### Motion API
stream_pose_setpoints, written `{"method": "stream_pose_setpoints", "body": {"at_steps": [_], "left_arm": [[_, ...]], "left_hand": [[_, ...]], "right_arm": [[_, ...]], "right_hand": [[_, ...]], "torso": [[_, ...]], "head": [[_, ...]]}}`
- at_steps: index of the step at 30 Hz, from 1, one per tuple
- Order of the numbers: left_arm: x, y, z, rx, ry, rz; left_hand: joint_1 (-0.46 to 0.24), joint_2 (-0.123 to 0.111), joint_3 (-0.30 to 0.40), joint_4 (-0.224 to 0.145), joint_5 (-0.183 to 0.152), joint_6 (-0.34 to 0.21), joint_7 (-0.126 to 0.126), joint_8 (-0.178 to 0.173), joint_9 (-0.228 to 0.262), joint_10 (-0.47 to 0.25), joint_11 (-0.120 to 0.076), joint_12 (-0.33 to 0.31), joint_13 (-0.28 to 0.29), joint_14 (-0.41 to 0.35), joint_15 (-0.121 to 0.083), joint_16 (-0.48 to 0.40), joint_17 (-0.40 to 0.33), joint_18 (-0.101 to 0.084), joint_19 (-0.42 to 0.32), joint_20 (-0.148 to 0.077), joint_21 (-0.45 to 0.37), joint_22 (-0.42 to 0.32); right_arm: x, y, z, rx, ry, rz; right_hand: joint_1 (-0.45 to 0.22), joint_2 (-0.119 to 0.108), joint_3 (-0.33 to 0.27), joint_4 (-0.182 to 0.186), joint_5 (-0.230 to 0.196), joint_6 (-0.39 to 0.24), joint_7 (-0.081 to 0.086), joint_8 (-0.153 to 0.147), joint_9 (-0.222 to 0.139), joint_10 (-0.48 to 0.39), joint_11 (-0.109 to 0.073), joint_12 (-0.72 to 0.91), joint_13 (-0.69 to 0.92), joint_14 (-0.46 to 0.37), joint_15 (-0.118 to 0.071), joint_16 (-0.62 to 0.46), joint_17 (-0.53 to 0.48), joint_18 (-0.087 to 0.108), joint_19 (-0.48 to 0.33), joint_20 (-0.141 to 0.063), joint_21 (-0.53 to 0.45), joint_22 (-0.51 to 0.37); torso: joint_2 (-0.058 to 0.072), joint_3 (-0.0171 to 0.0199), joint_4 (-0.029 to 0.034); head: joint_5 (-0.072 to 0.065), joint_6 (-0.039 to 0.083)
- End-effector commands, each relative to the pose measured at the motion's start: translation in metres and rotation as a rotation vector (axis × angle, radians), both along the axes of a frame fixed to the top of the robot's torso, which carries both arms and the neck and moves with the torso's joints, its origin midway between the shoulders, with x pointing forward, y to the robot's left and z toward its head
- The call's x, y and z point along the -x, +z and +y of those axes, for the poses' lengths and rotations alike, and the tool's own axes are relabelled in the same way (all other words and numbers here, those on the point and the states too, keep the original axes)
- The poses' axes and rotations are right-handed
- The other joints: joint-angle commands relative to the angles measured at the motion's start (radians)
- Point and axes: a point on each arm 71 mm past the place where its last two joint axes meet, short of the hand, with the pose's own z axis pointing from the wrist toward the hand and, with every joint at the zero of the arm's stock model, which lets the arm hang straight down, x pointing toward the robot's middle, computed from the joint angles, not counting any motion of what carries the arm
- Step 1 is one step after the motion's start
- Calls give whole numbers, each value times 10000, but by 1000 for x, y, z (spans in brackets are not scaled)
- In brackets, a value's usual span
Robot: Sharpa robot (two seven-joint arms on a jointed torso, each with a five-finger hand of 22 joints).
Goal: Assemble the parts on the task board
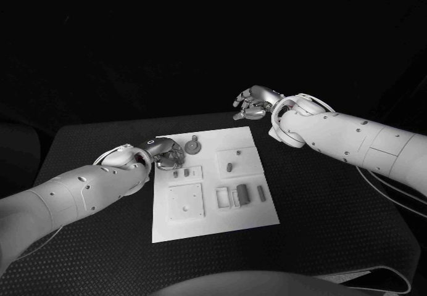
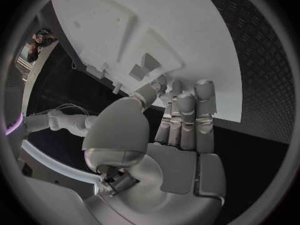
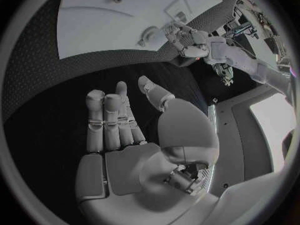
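Head view: dim and colourless; far half falls to black from 10 to 2 o'clock. Board (image 1: 213, 185) is the brightest area, evenly lit, with only short soft shadows beside its parts. Surface (image 1: 338, 222) dark, its grain faintly visible. Wrist views: fisheye circles in dark frames, straight edges bowed, rims blurred. Bright glare patch at 3 o'clock in right wrist view.

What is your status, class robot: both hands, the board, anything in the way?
Left hand at the task board's left edge, fingers over the board, holding no part. Right hand open above the table beyond the far right corner. Parts lie loose. Nothing blocking.
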Motion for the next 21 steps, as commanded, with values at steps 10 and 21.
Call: {"method": "stream_pose_setpoints", "body": {"at_steps": [10,21], "left_arm": [[0,-7,14,-590,266,235],[-3,16,43,388,885,-363]], "left_hand": [[220,-333,-295,-11,39,-203,-103,-35,-35,-196,14,260,22,-81,4,46,-14,1341,-80,27,-37,181],[507,164,-11,4,-47,956,340,673,220,-335,28,422,-13,-40,17,53,-48,1341,-38,38,-51,177]], "right_arm": [[0,0,0,37,85,-29],[1,1,-9,22,-4,-110]], "right_hand": [[-63,-7,-4,74,19,-16,72,66,-9,35,35,-42,15,-38,-11,14,-14,842,-11,-75,-47,86],[-172,-20,-35,181,18,18,69,88,-3,50,33,-39,21,-29,-11,20,-17,842,2,-64,-48,89]], "torso": [[1,-4,4],[-17,-11,46]], "head": [[-5,-8],[-2,45]]}}
